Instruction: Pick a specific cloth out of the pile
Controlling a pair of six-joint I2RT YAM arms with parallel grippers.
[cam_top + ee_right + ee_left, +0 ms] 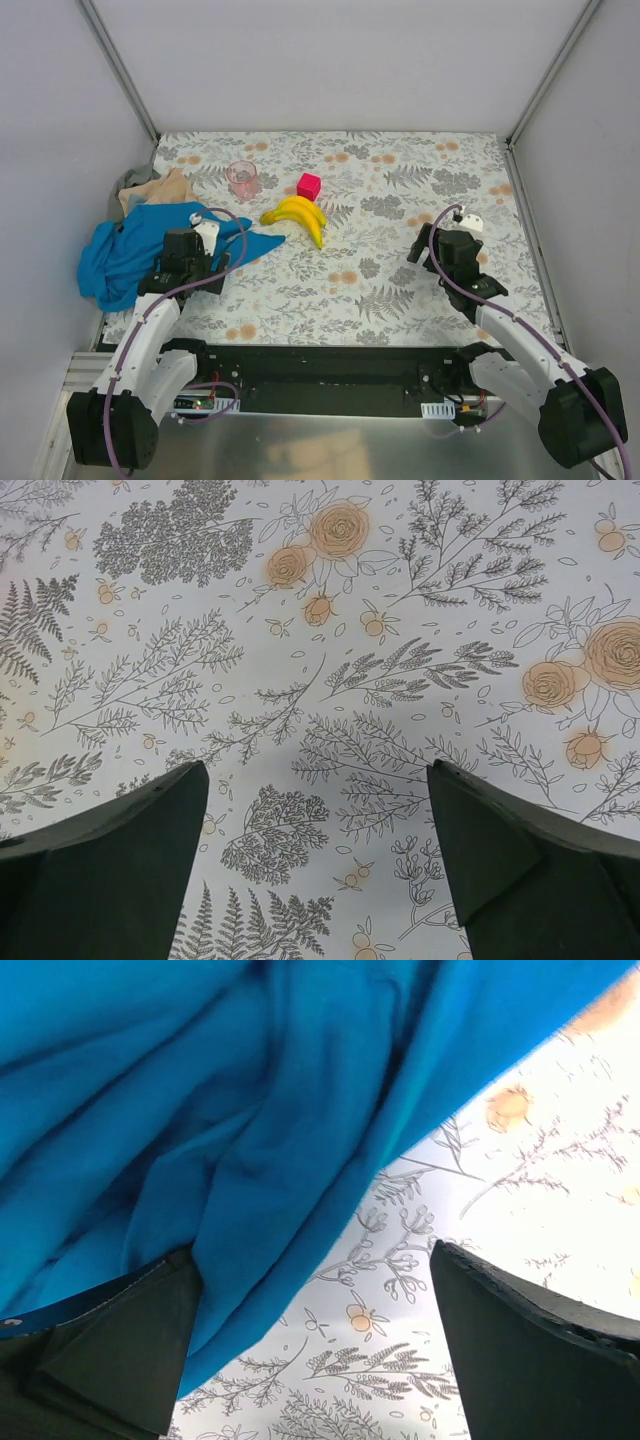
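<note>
The pile (135, 240) lies at the left edge of the table. It is mostly a bright blue cloth (125, 262) with a small tan cloth (165, 190) behind it. The grey cloth (128, 183) shows only as a small patch at the pile's back left, mostly hidden under the others. My left gripper (222, 258) is open and low over the blue cloth's right tail. In the left wrist view the blue cloth (230, 1110) fills the upper left and its edge laps over the left finger (110, 1360) of the gripper (315, 1360). My right gripper (420, 250) is open and empty over the bare floral table (320, 680); its jaws (315, 860) stand wide.
A yellow banana bunch (297, 215), a pink cube (309, 186) and a clear pink cup (243, 178) stand mid-table behind the left gripper. Grey walls close in the left, back and right sides.
</note>
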